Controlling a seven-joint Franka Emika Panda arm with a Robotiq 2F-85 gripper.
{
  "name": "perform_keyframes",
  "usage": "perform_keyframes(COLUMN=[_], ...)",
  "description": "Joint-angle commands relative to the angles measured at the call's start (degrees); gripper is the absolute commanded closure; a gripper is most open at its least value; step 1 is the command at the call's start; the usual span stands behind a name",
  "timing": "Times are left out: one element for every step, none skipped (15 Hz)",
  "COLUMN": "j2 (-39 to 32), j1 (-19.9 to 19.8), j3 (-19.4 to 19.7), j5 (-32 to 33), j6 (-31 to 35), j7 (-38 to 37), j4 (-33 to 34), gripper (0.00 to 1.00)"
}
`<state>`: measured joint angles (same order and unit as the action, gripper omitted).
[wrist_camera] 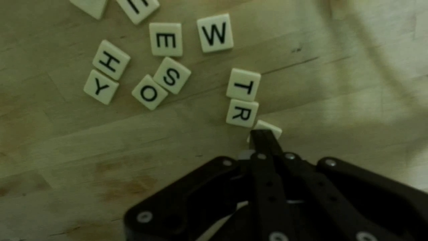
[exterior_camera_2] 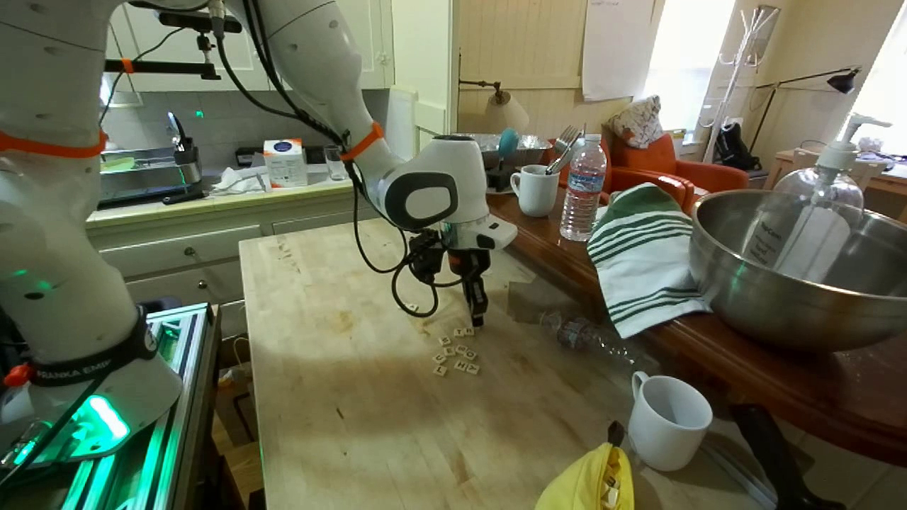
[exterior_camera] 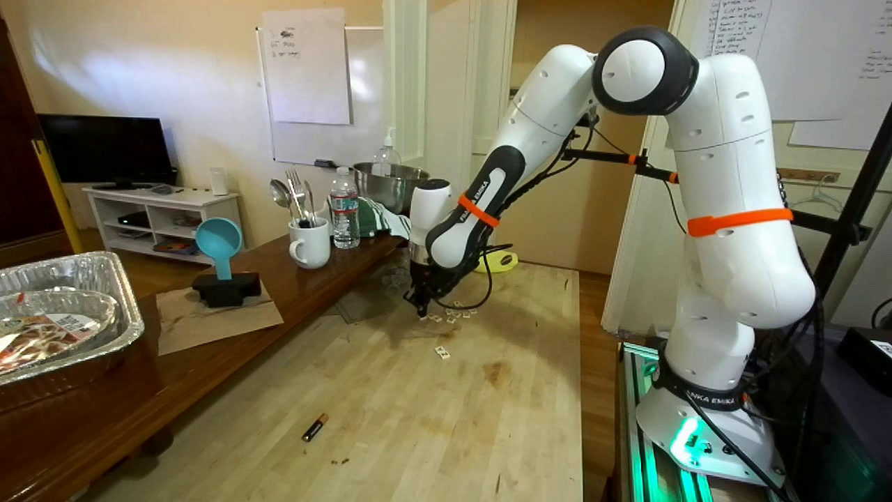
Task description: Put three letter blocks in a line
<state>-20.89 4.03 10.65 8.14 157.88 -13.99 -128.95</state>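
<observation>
Looming over a skewed, half-hidden block [wrist_camera: 268,126], gripper [wrist_camera: 263,132] closed tight, nothing seen between | T block [wrist_camera: 243,84] and R block [wrist_camera: 242,113] touching, roughly aligned | an off-centre shove could spin that third, knocking R askew!

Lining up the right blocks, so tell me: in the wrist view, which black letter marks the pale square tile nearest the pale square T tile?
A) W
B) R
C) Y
B: there the R tile lies just below the T tile, touching or nearly so.
</observation>
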Motion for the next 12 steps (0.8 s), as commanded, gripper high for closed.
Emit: perform_keyframes(j2=[0.72, 1.08, 1.42, 1.72, 2.02, 2.31, 2.59, 2.91, 3.14, 3.13, 3.05, 3.18], j1=[-0.83, -1.22, -0.99, -0.94, -0.86, -0.76, -0.57, -0.34, -0.44, -0.69, -0.3, 0.08], j3=[-2.51, -3.26, -3.32, -3.53, -3.73, -3.88, -3.95, -3.99, -4.36, -4.86, -4.62, -4.44], j5=[-0.89, -1.36, -0.96, -0.85, -0.8, -0.69, -0.47, -0.33, -0.69, -1.03, -0.47, 0.07], j6=[-3.62, -4.64, -5.03, -5.25, -5.7, -5.87, -5.86, -5.83, -5.9, -5.72, -5.49, -5.48], j7=[2.42, 3.25, 3.01, 2.9, 2.74, 2.45, 1.99, 1.32, 1.49, 2.33, 1.27, 0.34], j4=[-3.65, -3.88, -4.22, -4.54, -4.85, -5.21, -5.59, -6.05, -6.43, -6.8, -7.06, -7.42], gripper=[1.0, 1.0, 1.0, 1.0, 1.0, 1.0, 1.0, 1.0, 1.0, 1.0, 1.0, 1.0])
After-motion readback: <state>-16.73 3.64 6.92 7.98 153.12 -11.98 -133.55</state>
